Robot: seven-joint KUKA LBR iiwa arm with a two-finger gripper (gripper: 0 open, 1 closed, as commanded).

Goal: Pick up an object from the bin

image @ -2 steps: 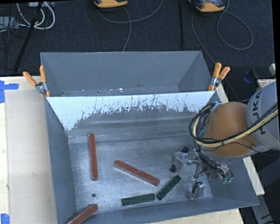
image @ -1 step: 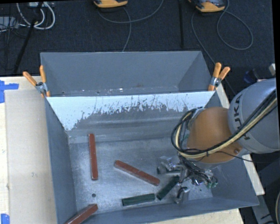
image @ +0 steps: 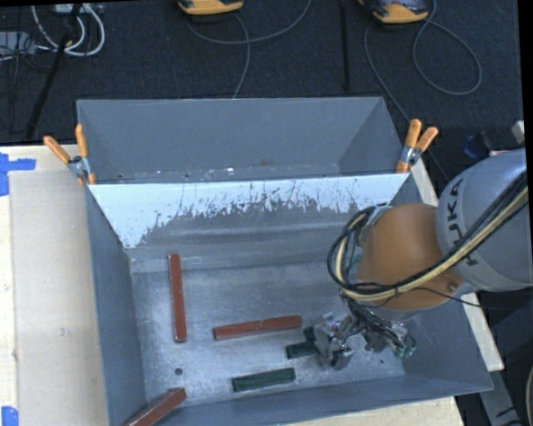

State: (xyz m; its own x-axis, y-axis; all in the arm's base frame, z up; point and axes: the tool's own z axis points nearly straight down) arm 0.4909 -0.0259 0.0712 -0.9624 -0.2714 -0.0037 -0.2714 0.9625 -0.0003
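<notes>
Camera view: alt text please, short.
The arm's claw is down in the grey bin, right of centre, next to a short dark green bar. Toward the view's left lie a longer dark green bar and three red-brown bars.

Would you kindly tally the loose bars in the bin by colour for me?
Reddish-brown bars: 3 (left bar, middle bar, corner bar)
Dark green bars: 2 (front bar, short bar beside the gripper)
Total: 5
</notes>
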